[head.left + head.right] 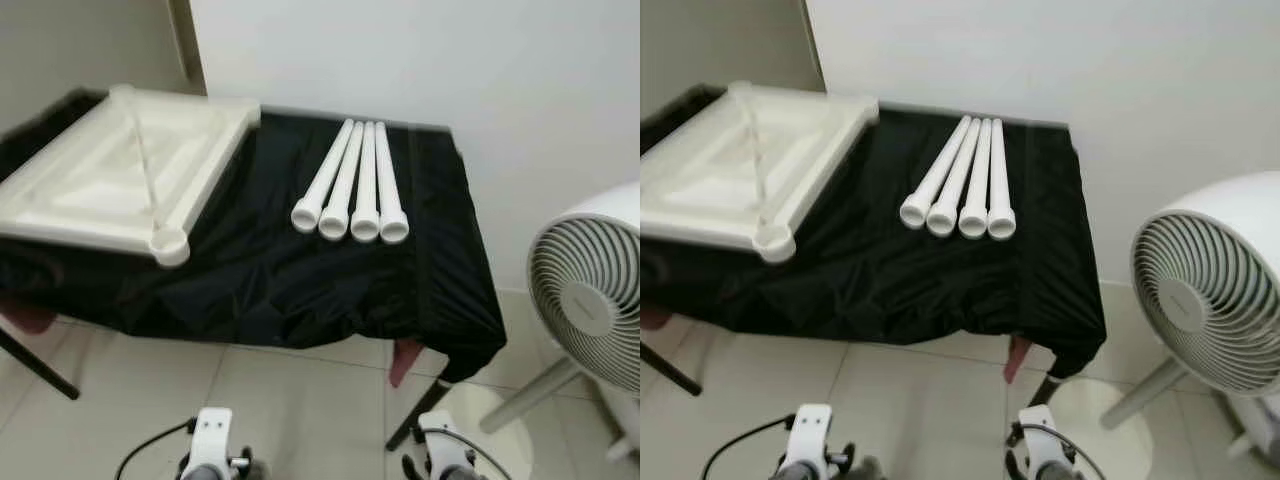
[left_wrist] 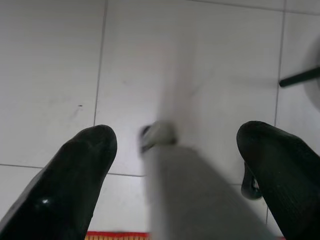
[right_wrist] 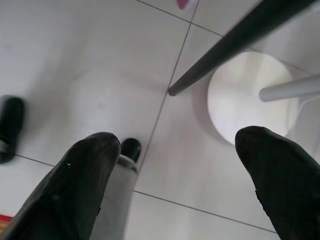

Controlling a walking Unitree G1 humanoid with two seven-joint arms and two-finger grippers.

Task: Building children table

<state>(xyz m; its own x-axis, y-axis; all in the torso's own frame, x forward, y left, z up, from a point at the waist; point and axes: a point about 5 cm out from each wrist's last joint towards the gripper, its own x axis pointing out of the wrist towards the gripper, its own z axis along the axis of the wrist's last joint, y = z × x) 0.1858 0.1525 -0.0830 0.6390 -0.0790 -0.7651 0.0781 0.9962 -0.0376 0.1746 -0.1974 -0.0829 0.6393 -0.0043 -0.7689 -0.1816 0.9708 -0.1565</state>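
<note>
A white children's tabletop (image 1: 120, 170) lies upside down on the left of a table draped in black cloth (image 1: 270, 270), with a round leg socket (image 1: 171, 245) at its near corner. Several white table legs (image 1: 353, 185) lie side by side on the cloth to its right. Both arms hang low in front of the table. My left gripper (image 2: 175, 155) is open above the tiled floor, nothing between its fingers (image 2: 75, 175). My right gripper (image 3: 175, 170) is open too, over the floor beside the table's dark leg (image 3: 225, 50).
A white pedestal fan (image 1: 595, 300) stands on the floor to the right of the table, its round base (image 3: 245, 95) near my right gripper. A white wall runs behind the table. Pale floor tiles (image 1: 150, 390) lie in front.
</note>
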